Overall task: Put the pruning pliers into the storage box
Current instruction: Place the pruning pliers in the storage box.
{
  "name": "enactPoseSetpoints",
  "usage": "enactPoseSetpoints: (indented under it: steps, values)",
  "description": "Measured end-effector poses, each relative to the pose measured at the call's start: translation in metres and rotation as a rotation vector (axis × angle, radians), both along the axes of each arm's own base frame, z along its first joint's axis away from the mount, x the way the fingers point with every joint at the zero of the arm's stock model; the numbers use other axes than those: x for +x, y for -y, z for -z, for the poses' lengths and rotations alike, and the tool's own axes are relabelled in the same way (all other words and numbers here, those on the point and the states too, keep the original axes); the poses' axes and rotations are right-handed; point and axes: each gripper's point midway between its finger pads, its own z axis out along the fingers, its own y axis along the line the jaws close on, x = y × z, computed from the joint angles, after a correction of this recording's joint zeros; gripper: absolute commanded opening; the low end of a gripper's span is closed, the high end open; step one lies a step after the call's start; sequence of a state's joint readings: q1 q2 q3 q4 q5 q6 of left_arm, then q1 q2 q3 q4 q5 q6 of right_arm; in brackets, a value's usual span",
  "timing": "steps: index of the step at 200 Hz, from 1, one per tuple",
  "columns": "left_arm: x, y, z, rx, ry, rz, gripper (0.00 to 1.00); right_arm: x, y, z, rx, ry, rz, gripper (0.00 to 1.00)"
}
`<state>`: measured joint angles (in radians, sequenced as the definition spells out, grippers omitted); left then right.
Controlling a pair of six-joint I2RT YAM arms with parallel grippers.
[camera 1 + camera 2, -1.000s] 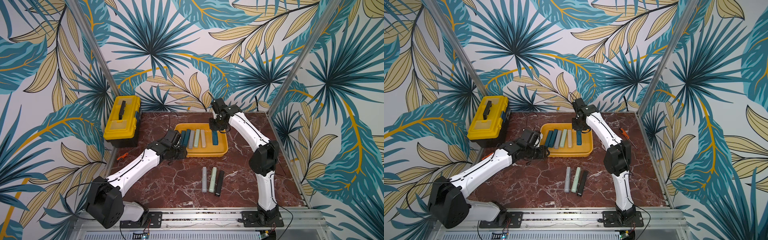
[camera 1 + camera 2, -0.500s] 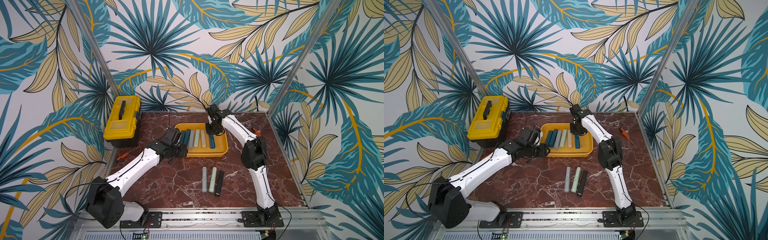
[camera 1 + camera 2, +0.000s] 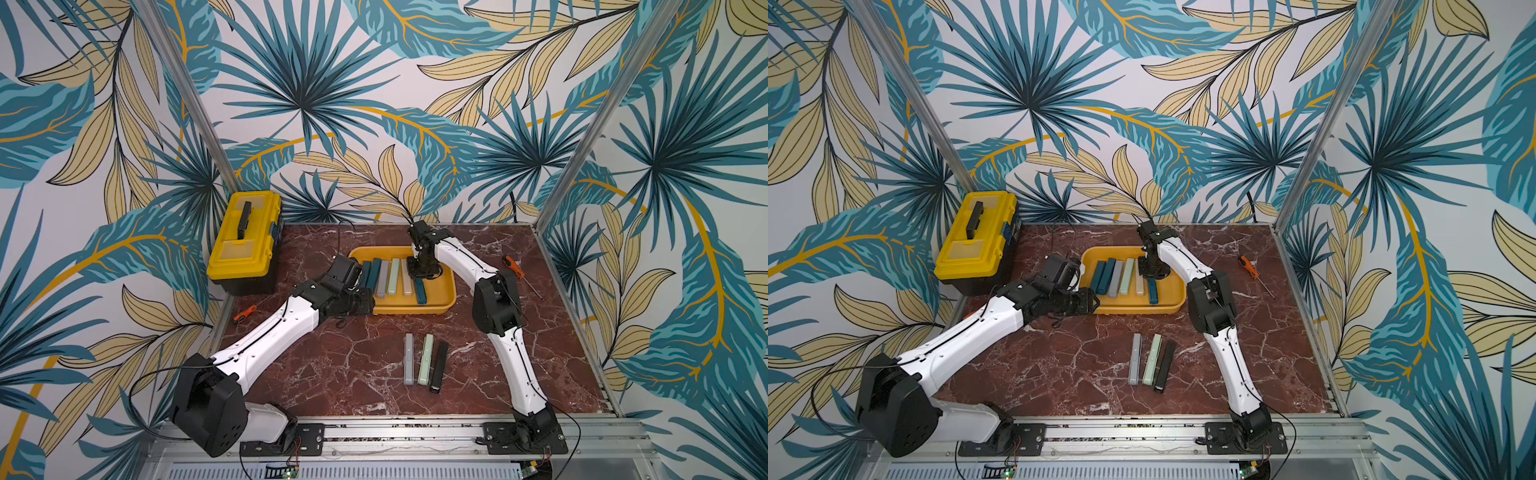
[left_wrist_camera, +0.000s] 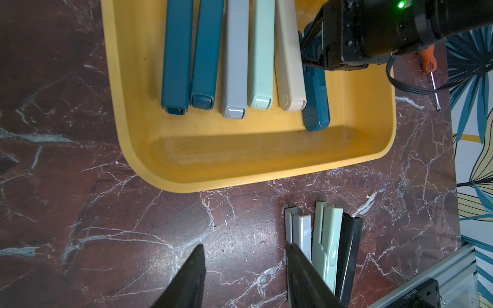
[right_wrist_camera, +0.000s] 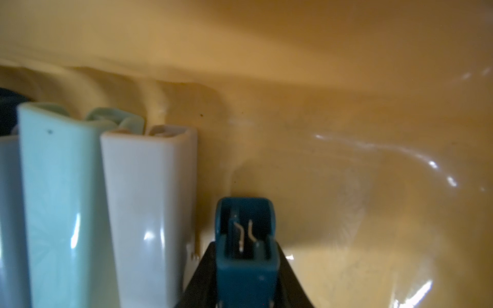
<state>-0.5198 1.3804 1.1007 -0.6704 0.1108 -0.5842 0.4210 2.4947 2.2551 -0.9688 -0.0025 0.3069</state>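
Your right claw is clenched on the dark teal pliers inside the storage box, just beside the beige end of a row of five pliers lying there. Your left claw hangs released over the worktop, near the box's corner, with nothing between its fingers. Nearer the robot's base lie three more pliers, grey, pale green and black, side by side, apart from the box.

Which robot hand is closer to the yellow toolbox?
Left. The left gripper hangs open outside the storage box, on the yellow toolbox side; the right gripper is farther, inside it, shut on a dark teal piece.
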Motion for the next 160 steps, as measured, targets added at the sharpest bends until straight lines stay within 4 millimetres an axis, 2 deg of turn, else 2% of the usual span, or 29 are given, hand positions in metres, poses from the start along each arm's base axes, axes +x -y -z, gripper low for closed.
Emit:
enactPoseSetpoints:
  steps: [91, 131, 160]
  values:
    - [0.0, 0.0, -0.001, -0.004, 0.0, -0.008, 0.51, 0.014, -0.01, -0.006, 0.078, 0.039, 0.103, 0.26]
    - [0.0, -0.001, -0.003, -0.007, 0.006, -0.009, 0.51, 0.025, -0.015, 0.004, 0.097, 0.047, 0.127, 0.28]
    - [0.0, -0.001, -0.004, -0.009, 0.009, -0.008, 0.51, 0.027, -0.017, 0.003, 0.113, 0.052, 0.145, 0.29]
